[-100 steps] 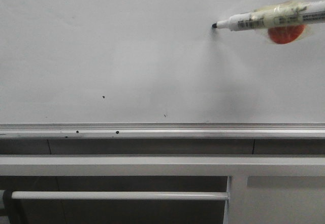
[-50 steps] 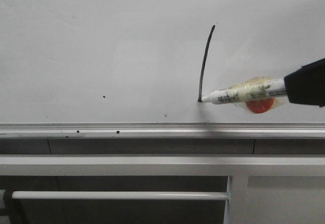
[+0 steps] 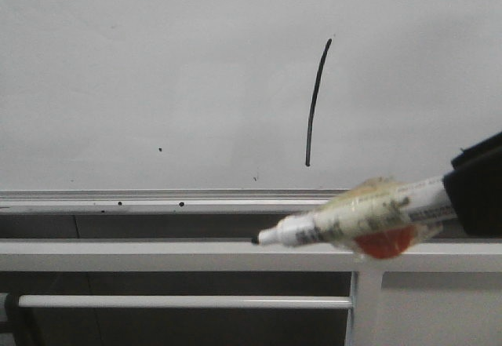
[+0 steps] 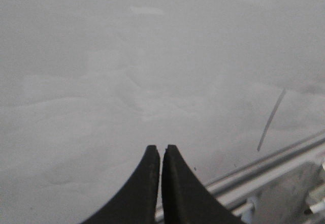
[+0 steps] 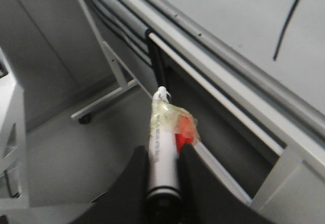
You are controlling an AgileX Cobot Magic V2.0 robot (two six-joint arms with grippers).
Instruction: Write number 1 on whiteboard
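Note:
The whiteboard (image 3: 157, 79) fills the upper front view above its silver rail (image 3: 157, 198). The number 1 (image 3: 315, 103) is a thin black curved stroke right of centre; it also shows in the left wrist view (image 4: 270, 120) and the right wrist view (image 5: 289, 21). My right gripper (image 5: 162, 150) is shut on a white marker (image 3: 353, 216) wrapped in tape with a red piece (image 3: 383, 244). The marker tip (image 3: 256, 241) points left, below the rail and off the board. My left gripper (image 4: 160, 148) is shut and empty, facing the whiteboard (image 4: 127, 56).
A grey metal ledge (image 3: 157, 256) and a white bar (image 3: 180, 302) run below the board. A vertical white post (image 3: 365, 307) stands at lower right. In the right wrist view a stand leg with a caster (image 5: 86, 116) rests on the grey floor.
The marker drew the stroke downward from its top to its bottom, then came off the board and dropped below the rail, moving left and nearer the camera.

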